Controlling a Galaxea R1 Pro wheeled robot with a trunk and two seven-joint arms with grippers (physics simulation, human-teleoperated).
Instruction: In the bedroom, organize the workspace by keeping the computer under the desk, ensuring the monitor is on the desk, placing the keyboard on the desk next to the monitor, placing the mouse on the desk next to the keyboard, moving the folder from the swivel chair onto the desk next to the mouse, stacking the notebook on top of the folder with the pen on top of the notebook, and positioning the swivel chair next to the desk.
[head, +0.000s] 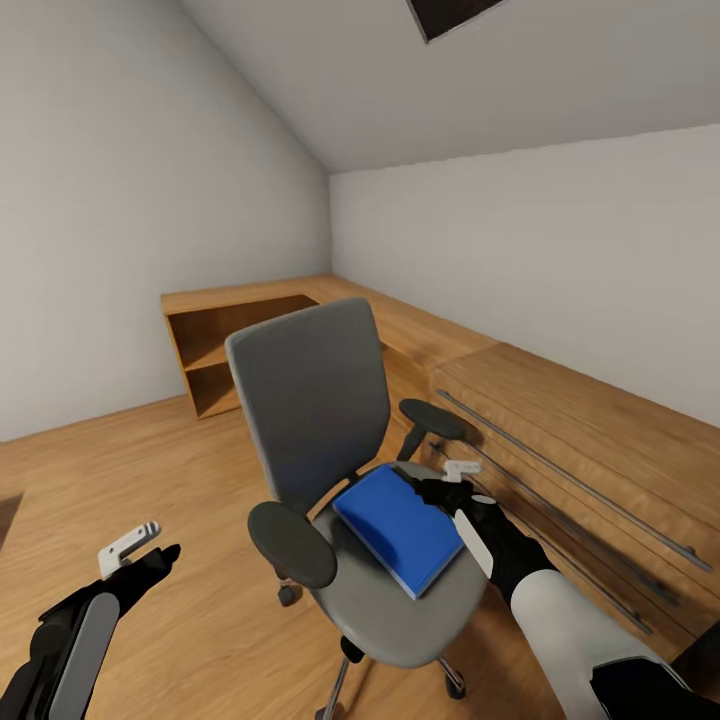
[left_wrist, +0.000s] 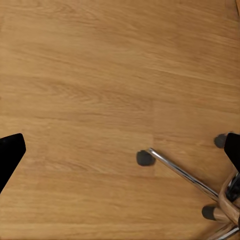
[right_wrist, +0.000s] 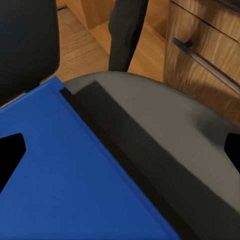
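Head view, lower centre: folder (head: 402, 529) lies flat on the swivel chair (head: 330, 440) seat, long axis running from the backrest toward lower right. Right gripper (head: 437, 487) hovers at its upper-right edge, fingers apart, nothing clamped; left gripper (head: 140, 553) idle, also apart. Judgement: straddle the raised edge squarely, close, then lift level.

Swivel chair (head: 330, 420): base mostly hidden under the seat, chrome legs cut off by head view's lower edge. Folder (right_wrist: 65, 175): cut off by right wrist view's edges. Right gripper (head: 440, 480): finger spacing unclear at folder's corner.
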